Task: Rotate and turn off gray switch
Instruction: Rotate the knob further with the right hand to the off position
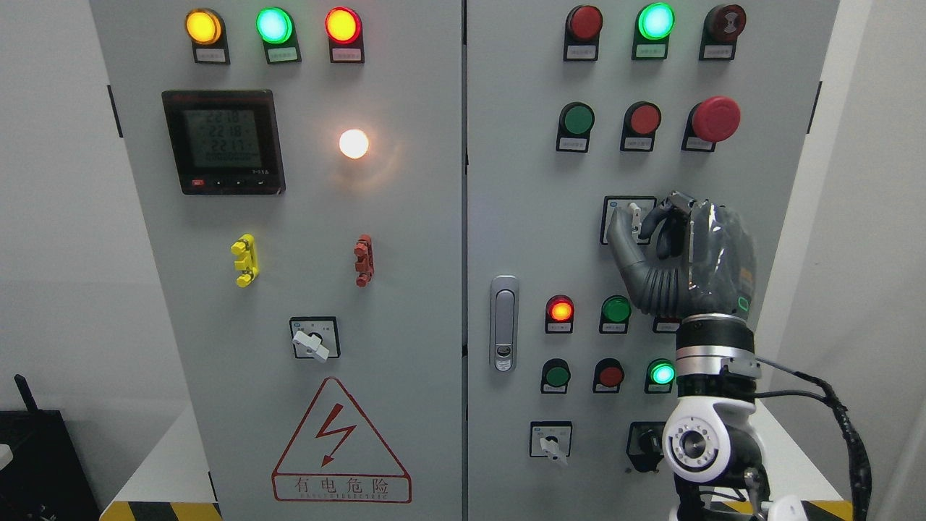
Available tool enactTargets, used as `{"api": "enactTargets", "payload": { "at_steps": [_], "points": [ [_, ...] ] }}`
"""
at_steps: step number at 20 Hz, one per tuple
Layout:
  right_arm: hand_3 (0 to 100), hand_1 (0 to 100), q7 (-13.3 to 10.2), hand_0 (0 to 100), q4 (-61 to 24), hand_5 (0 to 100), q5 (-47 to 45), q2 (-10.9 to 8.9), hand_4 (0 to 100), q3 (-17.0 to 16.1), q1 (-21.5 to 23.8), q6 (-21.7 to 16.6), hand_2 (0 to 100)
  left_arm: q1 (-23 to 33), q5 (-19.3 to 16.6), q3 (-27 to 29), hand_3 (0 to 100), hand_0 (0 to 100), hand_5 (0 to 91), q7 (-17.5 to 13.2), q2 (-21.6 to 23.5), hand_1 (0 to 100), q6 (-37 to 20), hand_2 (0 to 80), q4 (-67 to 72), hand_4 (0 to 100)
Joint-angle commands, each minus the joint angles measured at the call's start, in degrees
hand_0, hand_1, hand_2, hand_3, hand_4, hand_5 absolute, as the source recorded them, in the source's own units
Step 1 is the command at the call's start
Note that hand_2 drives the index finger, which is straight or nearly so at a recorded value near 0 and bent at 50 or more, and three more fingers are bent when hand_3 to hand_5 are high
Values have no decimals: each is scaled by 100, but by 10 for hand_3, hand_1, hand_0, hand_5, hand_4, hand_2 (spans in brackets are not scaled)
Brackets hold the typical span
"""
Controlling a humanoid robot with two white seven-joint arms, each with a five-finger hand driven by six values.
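2 doors: left door [405, 239] and right door [521, 181]. Left door: 4 lit lamps [274, 25], 1 meter [223, 141], 1 yellow clip [245, 260], 1 red clip [364, 260], 1 left switch [315, 338], 1 warning triangle [340, 445]. Right door: 10 round lamps or buttons [656, 21], 1 mushroom button [715, 119], 1 upper switch [623, 215], 1 lower switch [551, 439], 1 black knob [646, 443], 1 latch [504, 323]. 1 right hand [687, 257].
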Motion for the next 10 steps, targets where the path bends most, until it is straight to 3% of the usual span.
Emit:
{"api": "enactTargets", "payload": {
  "at_steps": [1, 3, 4, 8, 10],
  "points": [
    [1000, 435, 0, 508, 1, 1000, -8, 0, 989, 26, -2, -2, 719, -53, 114, 44, 0, 120, 0, -2, 0, 389, -5, 0, -149, 0],
    [1000, 431, 0, 511, 1, 1000, -17, 0, 990, 26, -2, -2, 722, -53, 114, 44, 0, 120, 0, -2, 0, 389, -5, 0, -149, 0],
    [1000, 377, 0, 540, 1, 1000, -122, 0, 990, 35, -2, -2, 725, -53, 114, 44, 0, 120, 0, -2, 0, 389, -5, 0, -149, 0],
    [1000, 371, 0, 337, 1, 1000, -263, 0, 990, 79, 7, -2, 728, -53, 114, 44, 0, 120, 0, -2, 0, 389, 4, 0, -149, 0],
    [1000, 384, 0, 281, -8, 1000, -263, 0, 990, 79, -2, -2, 727, -53, 114, 44, 0, 120, 0, -2, 0, 389, -5, 0, -149, 0]
  ]
}}
